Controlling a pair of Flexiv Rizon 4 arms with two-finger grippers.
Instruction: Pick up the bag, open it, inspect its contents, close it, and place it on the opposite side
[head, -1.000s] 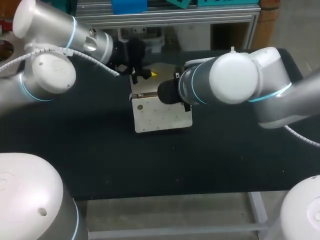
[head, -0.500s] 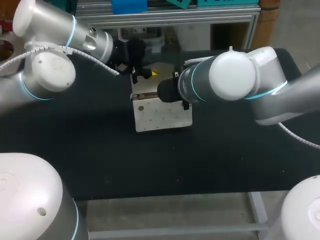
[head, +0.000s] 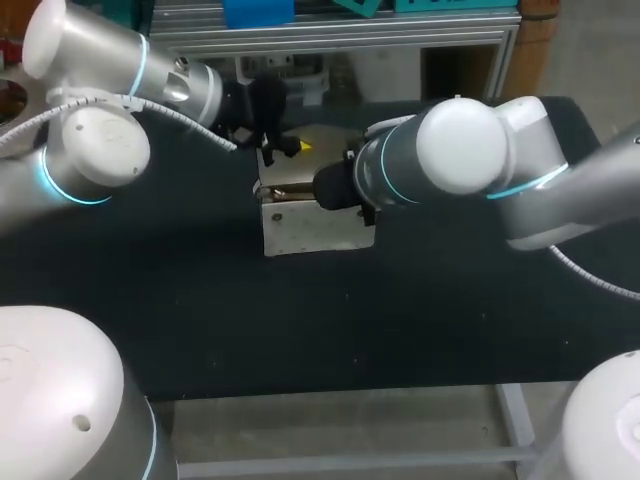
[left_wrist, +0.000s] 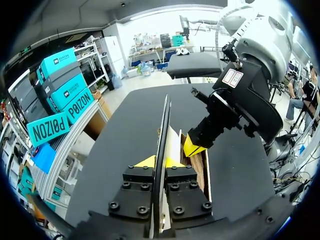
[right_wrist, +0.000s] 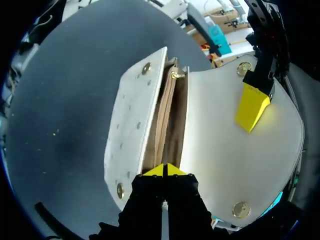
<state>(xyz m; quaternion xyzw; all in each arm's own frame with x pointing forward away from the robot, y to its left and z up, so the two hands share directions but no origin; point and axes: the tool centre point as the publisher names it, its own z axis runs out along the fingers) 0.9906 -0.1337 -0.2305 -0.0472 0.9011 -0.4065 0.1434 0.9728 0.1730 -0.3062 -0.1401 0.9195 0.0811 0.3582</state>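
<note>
Black table (head: 200, 300) lies under our white bag (head: 315, 228), which is near its middle, with brass studs (right_wrist: 146, 67) at the corners and a tan lining showing in the open mouth. Our right gripper (right_wrist: 165, 170) is pinched narrow on the mouth's rim. Behind it, our left gripper (left_wrist: 159, 162) clamps the raised flap (right_wrist: 220, 130) edge-on.

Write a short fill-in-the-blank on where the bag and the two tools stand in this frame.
1. The white bag sits on a ___ table.
2. The left tool is shut on the bag's raised ___.
3. The right tool has its tips at the bag's open mouth, where the lining is ___.
Missing words: black; flap; brown.
</note>
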